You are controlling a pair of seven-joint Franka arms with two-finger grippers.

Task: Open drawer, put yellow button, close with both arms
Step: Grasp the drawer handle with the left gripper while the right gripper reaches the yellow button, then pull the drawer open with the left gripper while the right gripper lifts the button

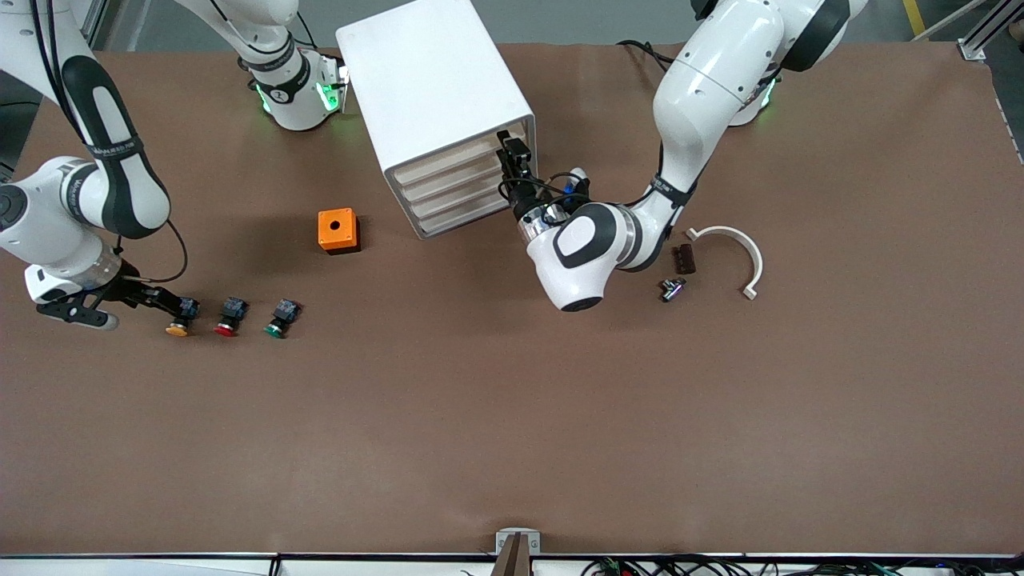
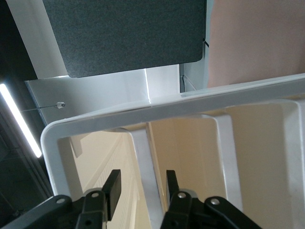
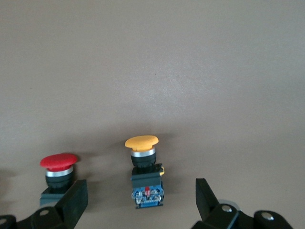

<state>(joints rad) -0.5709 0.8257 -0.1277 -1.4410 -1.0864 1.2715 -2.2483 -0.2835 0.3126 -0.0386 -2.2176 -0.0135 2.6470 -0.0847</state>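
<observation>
You find almost nothing to read here. The right arm (image 1: 112, 160) carries a small line of dark lettering on the band around its forearm, but you cannot make out the letters. The black ring at that arm's base (image 1: 280, 90) shows a small white mark, perhaps a digit, also too small for you to read. The cabinet (image 1: 432, 96) and the orange box (image 1: 337, 230) show you no label or number, but the yellow push-button's blue block has small white markings, too small for you to read
</observation>
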